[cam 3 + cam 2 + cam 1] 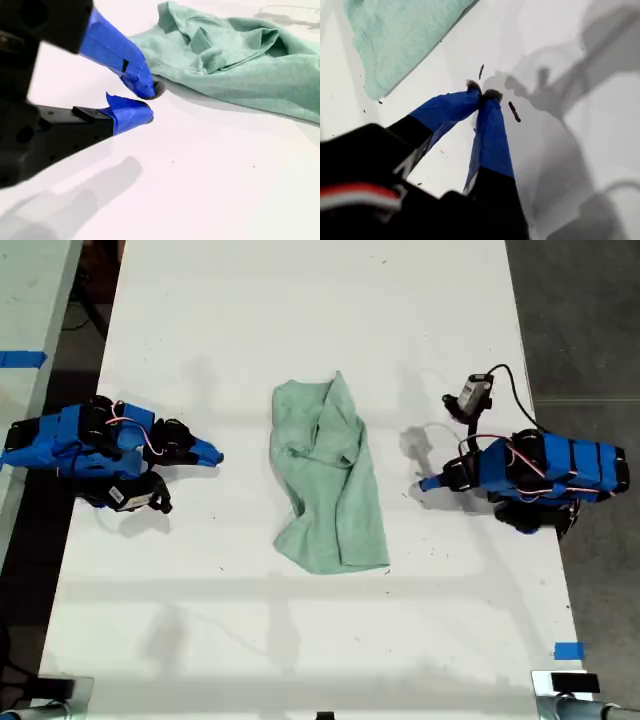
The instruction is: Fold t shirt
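The first gripper (481,92) rests pinched shut and empty. The second gripper (149,102) has its jaws slightly parted, likely readying a grab. Between them, at 9 and 3 o'clock, the t shirt (330,480) lies rumpled on the white table (300,320), unfolded.

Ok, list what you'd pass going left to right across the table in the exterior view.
My second gripper, fingers pointing toward the middle → the t shirt, rumpled at the table's centre → my first gripper, fingers pointing back at the shirt. The blue tape pieces are off at the table edges, so I leave them out.
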